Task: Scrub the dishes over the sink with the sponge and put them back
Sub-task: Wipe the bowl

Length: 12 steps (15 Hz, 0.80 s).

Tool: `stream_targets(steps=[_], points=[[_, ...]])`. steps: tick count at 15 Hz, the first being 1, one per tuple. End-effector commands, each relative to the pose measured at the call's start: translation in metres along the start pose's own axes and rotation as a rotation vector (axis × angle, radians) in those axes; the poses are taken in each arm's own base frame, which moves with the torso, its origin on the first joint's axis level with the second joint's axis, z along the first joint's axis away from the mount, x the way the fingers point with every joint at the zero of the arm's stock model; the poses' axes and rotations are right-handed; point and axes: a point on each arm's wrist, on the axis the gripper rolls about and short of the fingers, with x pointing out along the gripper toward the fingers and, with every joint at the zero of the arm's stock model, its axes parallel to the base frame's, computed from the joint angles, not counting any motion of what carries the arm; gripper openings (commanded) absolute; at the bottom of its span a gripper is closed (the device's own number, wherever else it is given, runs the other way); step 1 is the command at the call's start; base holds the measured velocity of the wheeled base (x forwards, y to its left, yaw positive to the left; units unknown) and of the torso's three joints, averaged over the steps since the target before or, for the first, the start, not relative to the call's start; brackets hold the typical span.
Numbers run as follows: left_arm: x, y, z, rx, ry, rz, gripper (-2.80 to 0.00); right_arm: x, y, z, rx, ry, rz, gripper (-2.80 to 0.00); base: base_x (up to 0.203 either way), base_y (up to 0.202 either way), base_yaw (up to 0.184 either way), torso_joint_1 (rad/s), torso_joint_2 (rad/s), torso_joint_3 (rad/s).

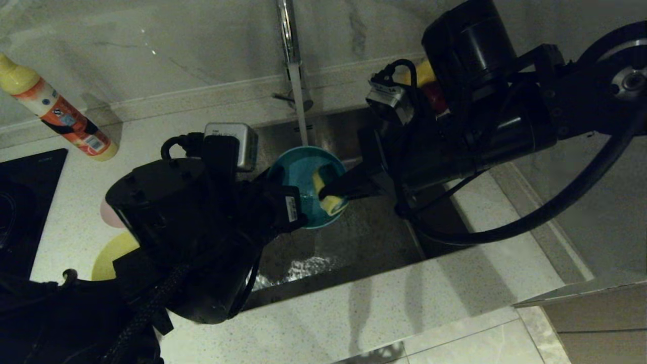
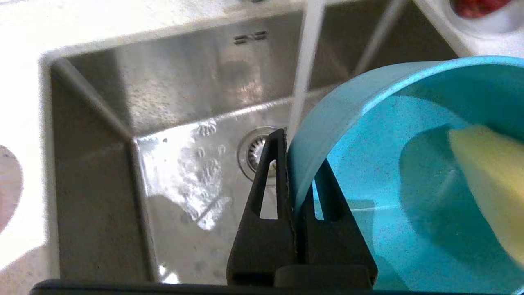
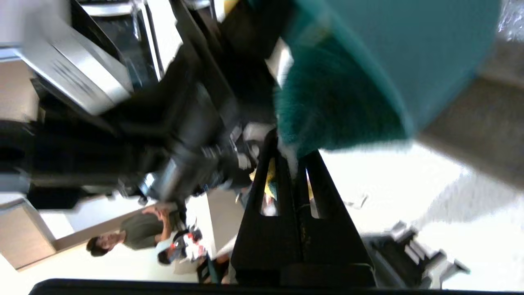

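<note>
Over the sink (image 1: 369,237) my left gripper (image 1: 295,212) (image 2: 301,150) is shut on the rim of the light blue bowl (image 1: 303,174) (image 2: 409,172), one finger outside the wall and one inside. The bowl is tilted under the tap's running water (image 1: 301,108) (image 2: 305,65). My right gripper (image 1: 337,189) (image 3: 292,145) is shut on the sponge (image 1: 328,194) (image 2: 491,176), which presses inside the bowl. The sponge's dark green side (image 3: 335,102) shows against the bowl (image 3: 409,41). A pink bowl (image 1: 107,215) and a yellow bowl (image 1: 113,255) sit on the counter at left, partly hidden by my left arm.
The chrome tap (image 1: 289,40) rises behind the sink, and the drain strainer (image 2: 254,153) lies below the bowl. A soap bottle (image 1: 55,108) lies at the back left, beside a black hob (image 1: 25,197). A white fruit dish (image 2: 485,14) stands on the counter at the back right.
</note>
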Motion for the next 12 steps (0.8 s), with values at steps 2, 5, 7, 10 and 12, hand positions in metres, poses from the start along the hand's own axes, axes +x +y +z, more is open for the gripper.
stream_targets(steps=[2, 5, 7, 10, 12], points=[[-0.006, -0.002, -0.006, 0.006, 0.006, -0.017, -2.80, 0.006, -0.003, 0.001, 0.003, 0.002, 0.002, -2.80, 0.000, 0.000, 0.000, 0.000, 0.00, 0.000], [-0.010, -0.007, -0.006, 0.006, 0.008, -0.037, -2.80, 0.007, -0.003, 0.002, -0.002, -0.005, 0.006, -2.80, 0.000, 0.000, 0.000, 0.000, 0.00, 0.000], [-0.011, -0.006, -0.008, 0.008, 0.015, -0.039, -2.80, 0.001, 0.001, 0.003, -0.011, -0.017, 0.015, -2.80, 0.000, 0.000, 0.000, 0.000, 0.00, 0.000], [-0.011, -0.005, -0.006, -0.007, 0.001, -0.030, -2.80, -0.008, 0.006, 0.001, -0.017, -0.026, 0.022, -2.80, 0.000, 0.000, 0.000, 0.000, 0.00, 0.000], [-0.011, -0.005, -0.003, -0.016, -0.010, -0.029, -2.80, -0.005, 0.004, 0.002, -0.016, -0.022, 0.017, -2.80, 0.000, 0.000, 0.000, 0.000, 0.00, 0.000]])
